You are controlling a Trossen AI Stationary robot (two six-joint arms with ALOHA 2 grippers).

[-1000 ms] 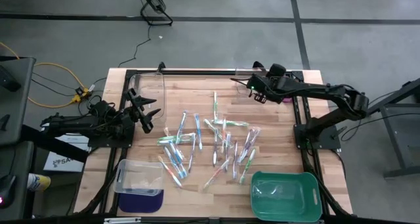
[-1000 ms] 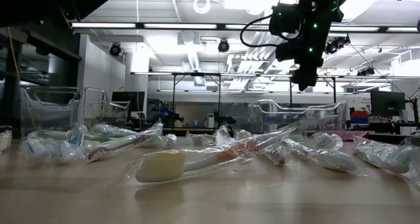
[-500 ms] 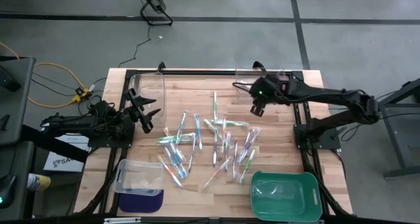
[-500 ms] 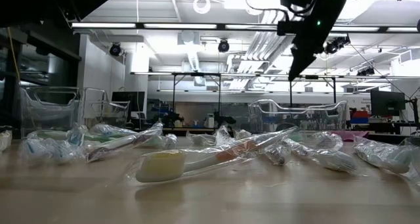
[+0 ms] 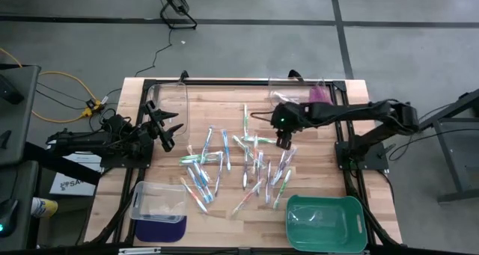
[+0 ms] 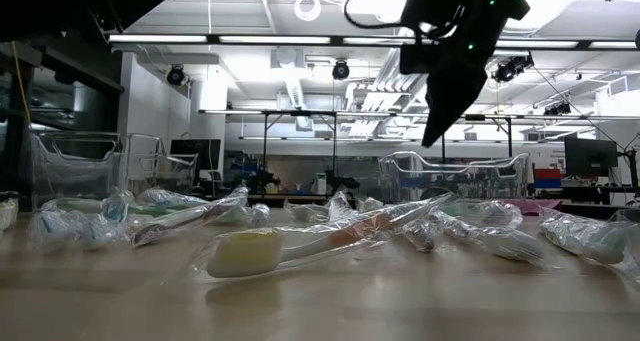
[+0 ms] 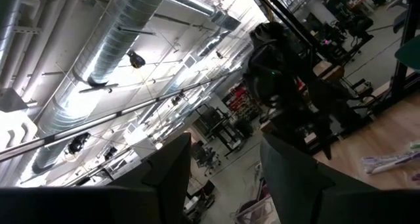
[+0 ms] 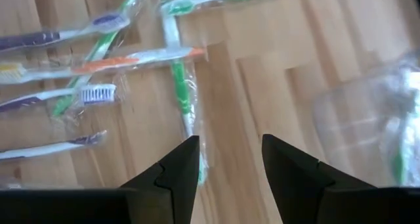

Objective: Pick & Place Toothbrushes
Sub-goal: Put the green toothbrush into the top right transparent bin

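Right gripper: dark two-finger tool at the end of the arm reaching in from the table's right side, hanging in the air above the far right part of the scatter; its fingers stand parted with nothing between them.
Toothbrushes: thin plastic sticks in clear wrappers, with green, blue, orange and pale handles, strewn across the middle of the wooden table; they lie below and toward the near side of the right gripper, and well off to the side of the left gripper.
Green-handled toothbrush: lies on the wood straight ahead of the right gripper's parted fingers, crossed by an orange-handled toothbrush.
Left gripper: dark two-finger tool waiting at the table's left edge, fingers spread apart and empty, tilted up toward the ceiling.
Clear plastic bin: beyond the left gripper, at the far left corner.
Second clear bin: near side of the left gripper.
Green plastic tray: near right corner, well apart from the right gripper.
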